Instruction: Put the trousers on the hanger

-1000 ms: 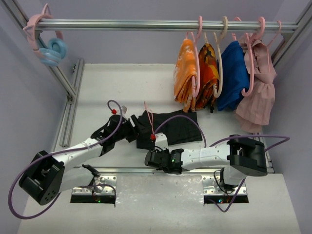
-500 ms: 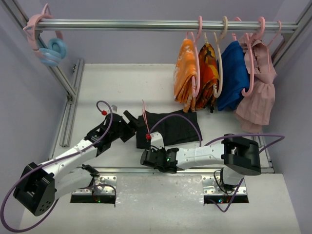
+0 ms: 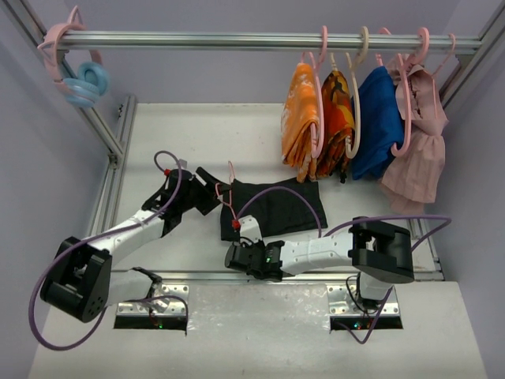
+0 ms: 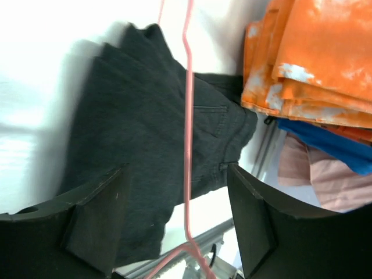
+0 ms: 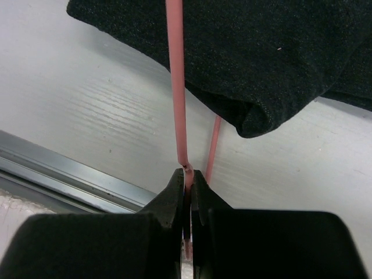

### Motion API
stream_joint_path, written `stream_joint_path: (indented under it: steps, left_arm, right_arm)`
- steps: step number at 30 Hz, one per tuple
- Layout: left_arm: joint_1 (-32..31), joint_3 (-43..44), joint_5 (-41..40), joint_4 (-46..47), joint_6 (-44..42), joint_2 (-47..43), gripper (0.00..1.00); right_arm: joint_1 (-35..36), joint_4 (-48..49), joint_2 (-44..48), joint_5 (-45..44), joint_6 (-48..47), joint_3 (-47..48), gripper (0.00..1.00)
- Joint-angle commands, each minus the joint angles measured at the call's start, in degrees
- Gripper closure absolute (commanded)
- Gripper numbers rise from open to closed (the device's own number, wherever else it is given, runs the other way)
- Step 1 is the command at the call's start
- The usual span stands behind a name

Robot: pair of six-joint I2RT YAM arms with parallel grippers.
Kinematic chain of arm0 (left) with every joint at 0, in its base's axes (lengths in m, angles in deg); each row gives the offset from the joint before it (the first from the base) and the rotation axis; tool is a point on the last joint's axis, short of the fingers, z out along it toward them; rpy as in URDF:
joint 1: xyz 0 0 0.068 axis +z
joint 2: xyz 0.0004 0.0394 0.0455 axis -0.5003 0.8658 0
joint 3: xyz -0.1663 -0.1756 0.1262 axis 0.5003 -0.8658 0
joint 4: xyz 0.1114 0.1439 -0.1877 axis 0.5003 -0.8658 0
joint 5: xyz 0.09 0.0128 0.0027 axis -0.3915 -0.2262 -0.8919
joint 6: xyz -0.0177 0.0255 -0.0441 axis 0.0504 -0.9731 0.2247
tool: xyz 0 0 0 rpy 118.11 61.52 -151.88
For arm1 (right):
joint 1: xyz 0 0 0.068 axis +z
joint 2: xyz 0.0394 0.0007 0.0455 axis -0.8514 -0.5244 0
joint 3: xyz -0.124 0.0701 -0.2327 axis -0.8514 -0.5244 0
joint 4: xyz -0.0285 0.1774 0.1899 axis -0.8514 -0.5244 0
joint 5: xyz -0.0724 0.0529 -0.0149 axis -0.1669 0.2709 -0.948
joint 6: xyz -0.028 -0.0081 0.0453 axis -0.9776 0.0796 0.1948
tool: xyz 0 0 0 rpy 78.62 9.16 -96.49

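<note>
The job is, by my reckoning, partway along. The trousers [image 3: 276, 207] lie folded flat on the desk [image 3: 197, 134], about midway along its near edge. They are not lifted or hung. The hanger [image 3: 223, 196] sits at their left end, its hook pointing left toward my left claw.

In my right wrist view one pink wire of the hanger [image 5: 176, 87] runs up over the dark cloth, while a second wire slips under the fold of the trousers [image 5: 261, 52]. So I judge the cloth has begun to thread onto the hanger, though I cannot tell how far it is through. What is left, as I see it, is drawing the legs across the bar until they drape evenly and then raising the lot.

My right arm reaches low along the near edge from the right side, its wrist bent toward the cloth. My right claw [image 5: 186, 180] is pressed together on the hanger's thin wire, pinching it just short of the trousers' edge.

My left arm stretches in from the near left corner, with the forearm angled toward the middle of the desk. My left claw [image 4: 177, 174] is spread wide above the left end of the trousers [image 4: 133, 116]. The hanger wire [image 4: 188, 116] runs through the gap between its fingers, and it grips nothing.
</note>
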Motion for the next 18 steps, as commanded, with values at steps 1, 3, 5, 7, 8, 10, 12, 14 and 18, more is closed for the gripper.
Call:
stream_joint_path:
  steps: [1,3,5,7,8,10,12,14,18]
  left_arm:
    - [0.1,4.2,10.1,10.0,-0.4,6.8,0.39]
    - [0.1,3.6,12.1,12.3,0.0,9.3,0.42]
    - [0.2,3.1,14.0,14.8,0.3,11.0,0.5]
    - [0.2,3.5,14.9,15.2,0.1,12.2,0.72]
    - [0.2,3.7,15.3,15.2,0.1,12.6,0.82]
    - [0.3,4.3,15.6,14.4,-0.6,13.1,1.0]
    - [0.8,5.1,15.7,12.7,-2.3,13.3,1.0]
    - [1.5,6.3,16.0,9.9,-4.9,13.4,1.0]
    - [3.6,9.7,16.1,1.4,-17.1,14.6,1.0]
  right_arm:
    - [0.0,3.6,-0.4,0.3,-2.5,2.0,1.0]
    - [-0.1,3.8,-0.7,0.3,-3.1,2.0,1.0]
    - [-0.1,4.0,-1.3,0.2,-3.9,2.6,1.0]
    - [-0.1,4.1,-2.3,0.8,-5.1,3.3,1.0]
    - [-0.1,4.2,-2.7,1.3,-5.8,3.5,1.0]
    - [-0.1,5.2,-2.6,2.2,-7.0,3.4,1.0]
    - [-0.1,6.7,-1.9,3.0,-8.5,2.1,0.99]
    - [-0.1,7.0,-0.3,3.5,-9.7,1.0,0.9]
    - [-0.5,5.0,7.7,5.3,-12.5,-3.0,0.63]
